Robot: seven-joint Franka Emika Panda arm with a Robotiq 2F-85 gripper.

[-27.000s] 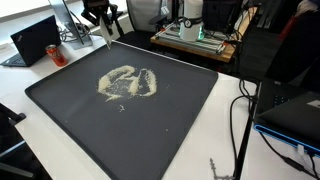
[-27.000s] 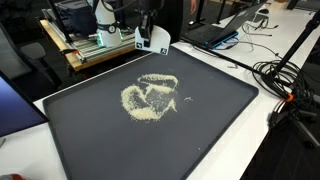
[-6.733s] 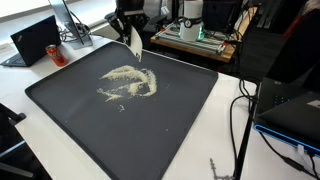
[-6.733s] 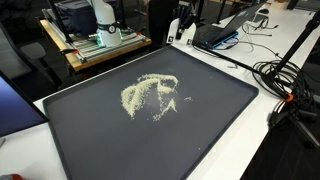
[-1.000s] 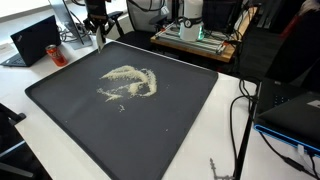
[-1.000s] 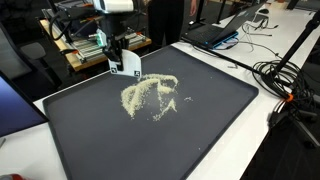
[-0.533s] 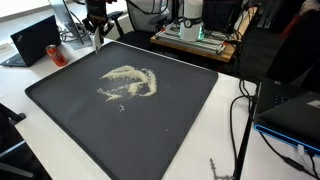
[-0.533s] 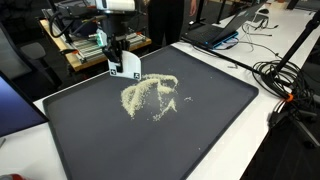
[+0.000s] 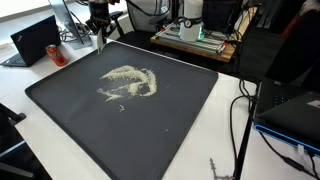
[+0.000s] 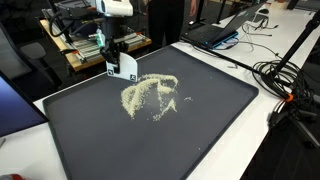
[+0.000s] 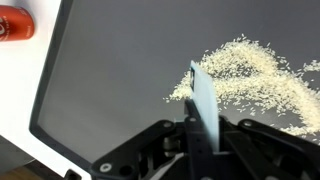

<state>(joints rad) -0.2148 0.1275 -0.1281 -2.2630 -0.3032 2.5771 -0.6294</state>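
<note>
My gripper [image 9: 98, 28] [image 10: 113, 48] hangs over the far corner of a large black mat [image 9: 160, 130] [image 10: 210, 130]. It is shut on a thin pale card [image 11: 204, 98], which stands on edge between the fingers. In the exterior views the card [image 9: 101, 41] [image 10: 123, 66] points down toward the mat beside the gripper. A smeared pile of pale grains [image 9: 128, 82] [image 10: 150, 95] [image 11: 255, 75] lies on the mat a short way from the card. In the wrist view the card's tip sits at the near edge of the grains.
A red can [image 9: 55, 52] [image 11: 14, 22] and a laptop [image 9: 35, 40] sit on the white table beyond the mat's corner. A machine on a wooden board [image 9: 195, 32] [image 10: 90, 42] stands behind. Cables [image 9: 240, 110] [image 10: 285, 75] lie along one side of the mat.
In the last second the gripper with the card has shifted only slightly near the mat's corner. The grain pile looks the same.
</note>
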